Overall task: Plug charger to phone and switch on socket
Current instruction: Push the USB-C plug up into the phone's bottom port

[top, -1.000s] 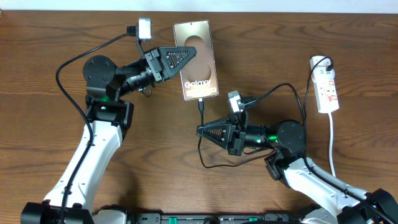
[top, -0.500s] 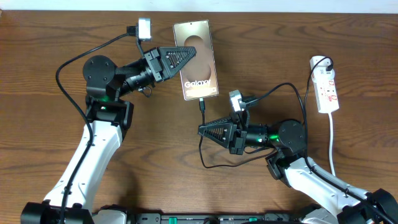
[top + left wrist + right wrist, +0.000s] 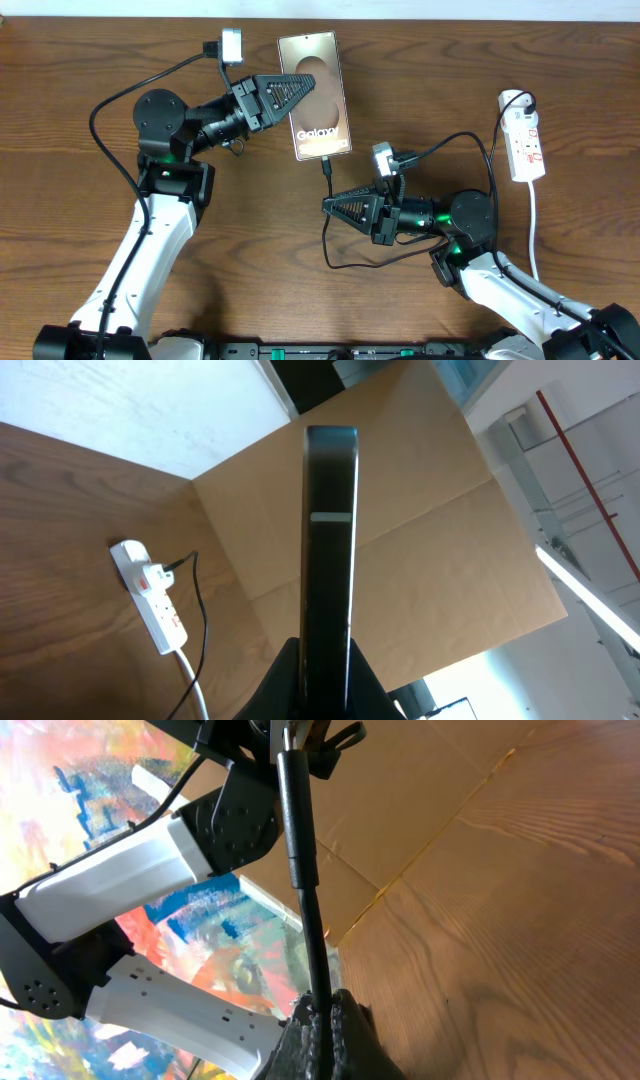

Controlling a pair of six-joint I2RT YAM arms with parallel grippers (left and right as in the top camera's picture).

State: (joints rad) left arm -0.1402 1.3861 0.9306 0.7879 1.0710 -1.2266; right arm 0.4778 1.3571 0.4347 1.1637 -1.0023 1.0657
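The phone (image 3: 322,55) is held above the back centre of the table, "Galaxy" lettering facing up. My left gripper (image 3: 308,86) is shut on it from the left. The left wrist view shows the phone edge-on (image 3: 330,530) between the jaws (image 3: 328,680). The charger's black connector tip (image 3: 324,167) meets the phone's bottom edge; I cannot tell how deep it sits. My right gripper (image 3: 326,207) is shut on the charger cable (image 3: 312,935) just below the connector (image 3: 294,820). The cable loops right to a white plug (image 3: 513,99) in the socket (image 3: 527,145).
The socket's white cord (image 3: 535,240) runs toward the front right edge. The socket also shows in the left wrist view (image 3: 152,597). The cable's slack loop (image 3: 332,262) lies on the wood in front of the right gripper. Both arms' black cables arc above the table.
My right gripper has shifted slightly to the right with the cable in it. The left arm and the phone have not moved.
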